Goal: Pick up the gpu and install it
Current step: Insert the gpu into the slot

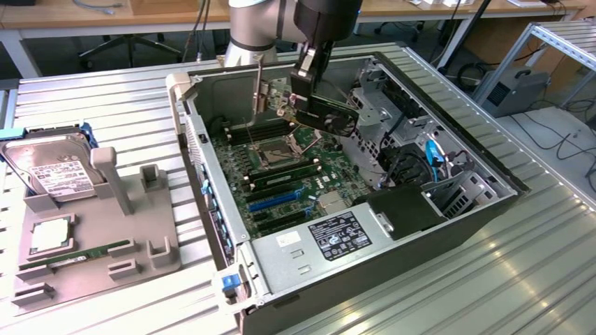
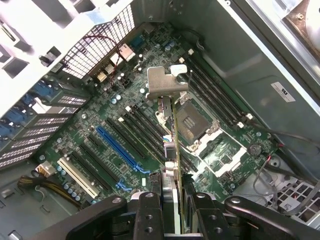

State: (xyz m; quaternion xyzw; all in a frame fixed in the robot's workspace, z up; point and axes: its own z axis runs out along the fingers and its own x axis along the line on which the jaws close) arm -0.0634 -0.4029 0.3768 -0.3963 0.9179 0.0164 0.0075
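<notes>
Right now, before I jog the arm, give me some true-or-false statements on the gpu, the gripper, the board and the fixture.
1. The gripper is shut on the gpu, which it holds over the motherboard inside the open case. True.
2. The gpu is seated in the blue slot. False: the blue slot is bare, and the card hangs above the board.
3. The hard drive sits in the grey fixture, outside the case at the exterior view's left. True.
4. A cooler covers the CPU socket. False: the CPU socket is uncovered.
</notes>
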